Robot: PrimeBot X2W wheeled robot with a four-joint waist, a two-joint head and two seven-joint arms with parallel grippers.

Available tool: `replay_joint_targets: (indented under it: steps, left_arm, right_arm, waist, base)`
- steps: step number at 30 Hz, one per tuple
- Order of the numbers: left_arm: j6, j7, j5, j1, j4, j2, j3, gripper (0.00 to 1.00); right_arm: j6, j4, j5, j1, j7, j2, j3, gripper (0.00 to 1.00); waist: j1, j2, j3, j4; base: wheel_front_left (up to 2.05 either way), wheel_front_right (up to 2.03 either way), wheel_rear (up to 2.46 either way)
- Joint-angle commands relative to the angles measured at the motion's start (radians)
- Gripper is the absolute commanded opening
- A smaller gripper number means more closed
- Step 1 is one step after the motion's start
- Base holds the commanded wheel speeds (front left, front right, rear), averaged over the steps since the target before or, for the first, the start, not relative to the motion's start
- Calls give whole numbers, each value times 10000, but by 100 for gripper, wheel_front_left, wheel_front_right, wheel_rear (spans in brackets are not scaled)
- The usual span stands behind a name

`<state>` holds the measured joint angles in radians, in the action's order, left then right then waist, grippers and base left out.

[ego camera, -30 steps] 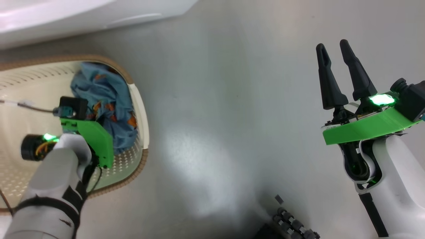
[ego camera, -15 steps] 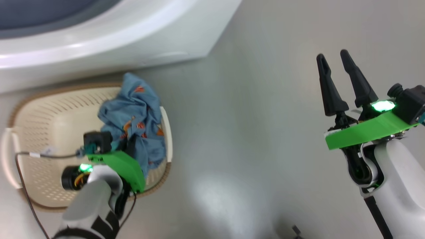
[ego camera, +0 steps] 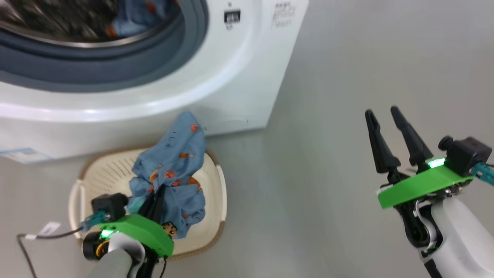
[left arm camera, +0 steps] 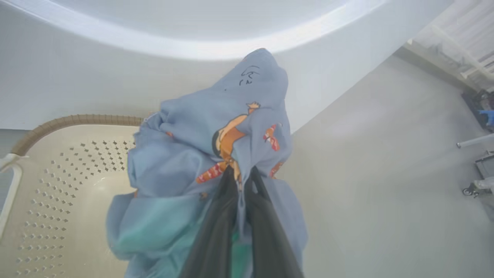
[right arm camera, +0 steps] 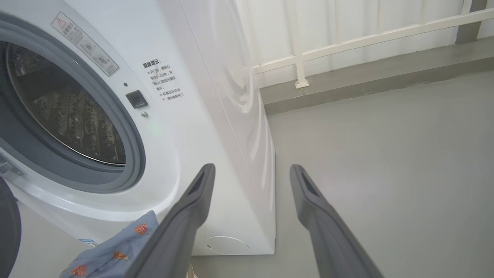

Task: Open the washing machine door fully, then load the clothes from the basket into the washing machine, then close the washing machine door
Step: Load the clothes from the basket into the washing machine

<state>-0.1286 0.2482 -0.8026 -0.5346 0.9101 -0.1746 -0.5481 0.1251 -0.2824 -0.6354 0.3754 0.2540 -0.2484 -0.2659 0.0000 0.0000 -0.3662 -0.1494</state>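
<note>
Our left tool [left arm camera: 242,173] is pinched shut on the blue clothes [left arm camera: 216,119], hanging them just above the basket [ego camera: 221,189]. We should raise them until the trailing cloth clears the basket rim. Then we carry them to the drum [right arm camera: 65,112] of the washing machine [ego camera: 247,69] behind the basket. Our right tool [ego camera: 381,112] hangs parted and empty, well right of the basket.

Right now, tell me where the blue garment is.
The blue garment is at the head view's lower left, pinched in the left gripper above the basket, in front of the washing machine.
</note>
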Motion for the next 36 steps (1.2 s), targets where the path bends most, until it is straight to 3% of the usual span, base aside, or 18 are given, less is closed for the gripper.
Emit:
replay_joint_targets:
  steps: [1, 7, 15, 36]
  left_arm:
    - [-20, 131, -43, 330, -547, -310, 546, 0]
    - [-4, 133, 575, 1485, -2291, -255, 1730, 0]
    - [353, 134, 1539, 2596, -4517, -202, 2693, 0]
    - [1627, -174, 1982, 4087, -7733, -351, 3016, 0]
  right_arm:
    - [56, 112, -192, -293, 78, -85, -212, 100]
    - [56, -77, -267, -762, 78, -79, -162, 100]
    - [56, -154, -261, -1283, 78, -179, 16, 100]
    - [56, -183, -142, -1668, 78, -392, -95, 100]
  waist:
    - [0, 0, 1278, 432]
    - [0, 0, 2116, 509]
    - [0, 0, 2916, 729]
    - [0, 0, 3701, 973]
  base:
    - [0, 0, 0]
    - [0, 0, 0]
    - [0, 0, 0]
    - [0, 0, 0]
